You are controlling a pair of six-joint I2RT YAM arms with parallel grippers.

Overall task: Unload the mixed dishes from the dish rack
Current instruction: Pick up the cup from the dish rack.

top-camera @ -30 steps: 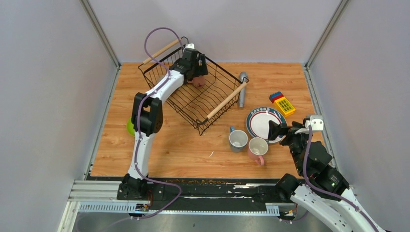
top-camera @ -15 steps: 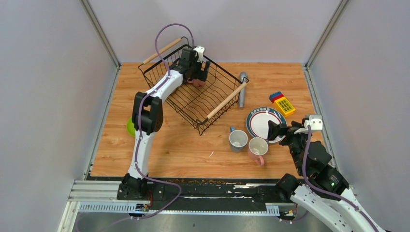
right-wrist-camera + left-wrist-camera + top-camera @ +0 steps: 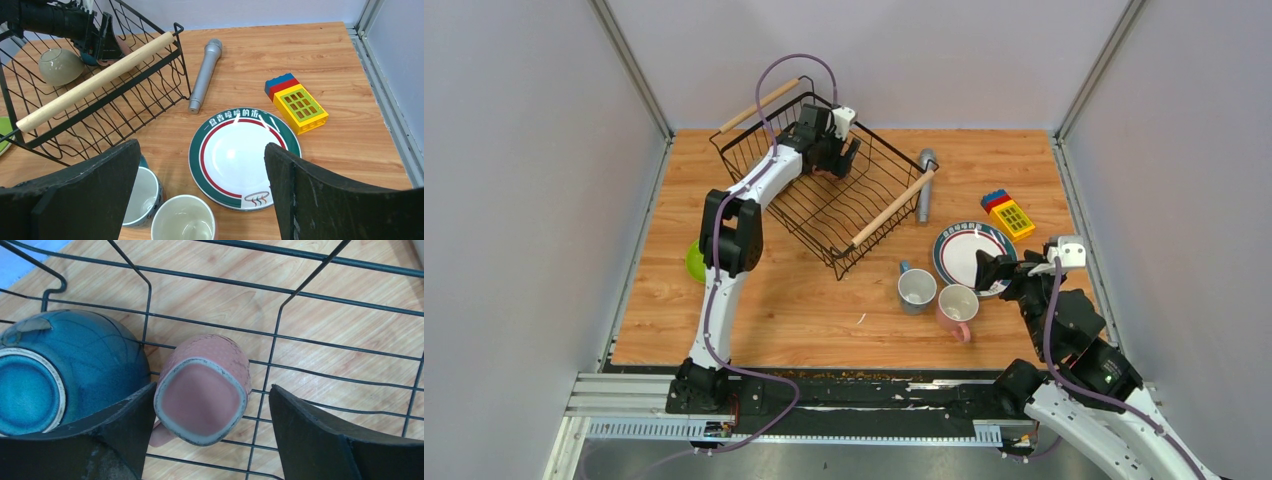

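Left wrist view shows where I'd worry: the left gripper hangs spread wide inside the dish rack, its jaws either side of the pink mug and gripping nothing yet. The teal bowl sits just beside that mug at centre left of the frame, with one finger already overlapping its flank. If the jaws close from here, I'd guess that finger could shove or pinch the bowl along with the mug. The mug's handle, poking out at the lower left under the same finger, might also foul the grip. A crooked lift could catch the mug on the rack wires too. The mug shows its bottom to the camera (upended or tipped over, I can't quite tell), a rounded-square unglazed base with a pale rim and dimpled pink sides, probably a bit slippery. In the right wrist view the right gripper hovers open and empty above the patterned plate, already out on the table at centre frame. A beige bowl waits in the rack at upper left.
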